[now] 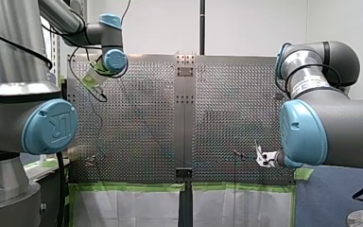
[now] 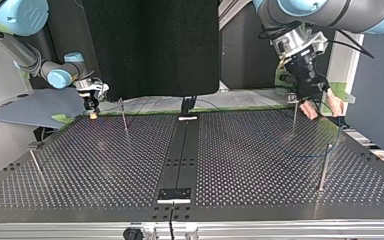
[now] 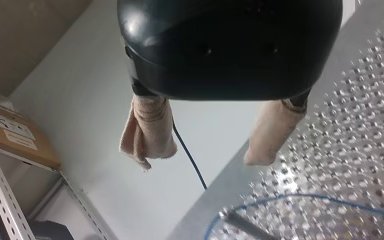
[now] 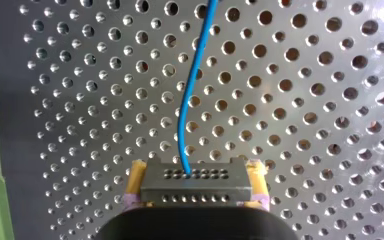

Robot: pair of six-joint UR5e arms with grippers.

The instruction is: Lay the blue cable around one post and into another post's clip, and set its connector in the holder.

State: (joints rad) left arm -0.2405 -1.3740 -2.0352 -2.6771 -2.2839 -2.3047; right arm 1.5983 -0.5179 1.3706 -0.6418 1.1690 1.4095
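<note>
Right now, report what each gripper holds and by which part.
My right gripper clamps the connector of the blue cable by its two short ends. My left gripper is open, holding nothing.

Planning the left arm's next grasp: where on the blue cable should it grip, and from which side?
Probably the cable, on its slack arc over the table, beside the post. Come down from above with the open left end effector straddling it crosswise: the run is thin and lies low. The right end effector clamps the connector, so avoid that end.
</note>
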